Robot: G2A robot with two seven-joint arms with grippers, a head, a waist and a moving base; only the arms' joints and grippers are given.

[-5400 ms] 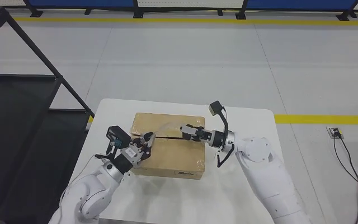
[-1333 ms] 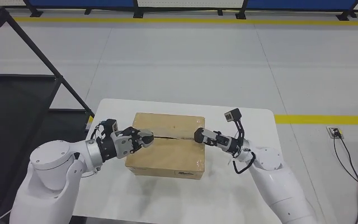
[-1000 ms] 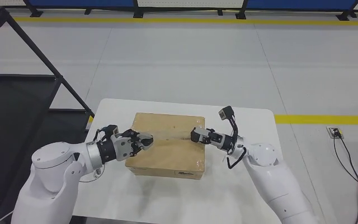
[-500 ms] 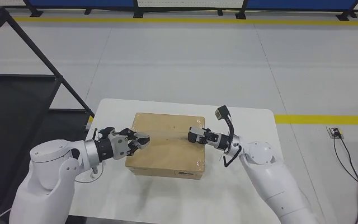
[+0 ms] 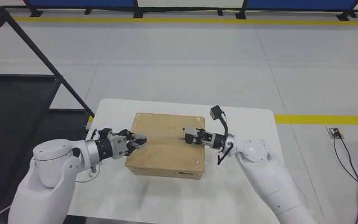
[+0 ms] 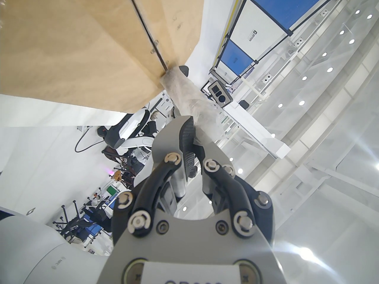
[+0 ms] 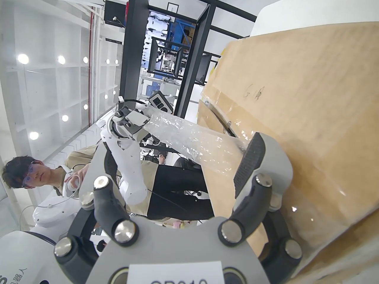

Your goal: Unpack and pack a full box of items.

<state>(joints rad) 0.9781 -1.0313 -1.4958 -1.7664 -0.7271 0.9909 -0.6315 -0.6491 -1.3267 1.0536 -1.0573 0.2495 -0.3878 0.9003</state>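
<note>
Right gripper (image 5: 187,135) slid inward; left gripper (image 5: 139,141) pinches one strip (image 6: 191,101) off one box (image 5: 168,155).

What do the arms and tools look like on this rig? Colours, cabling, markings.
Left arm and right arm: glossy white rounded shells, black wrist sections. Left tool and right tool alike: grey base plate, black linkage bars, silver screws, pale grey fingers, black ribbed pads, white label at the base. Black camera block and looping black cable at the right wrist.
</note>
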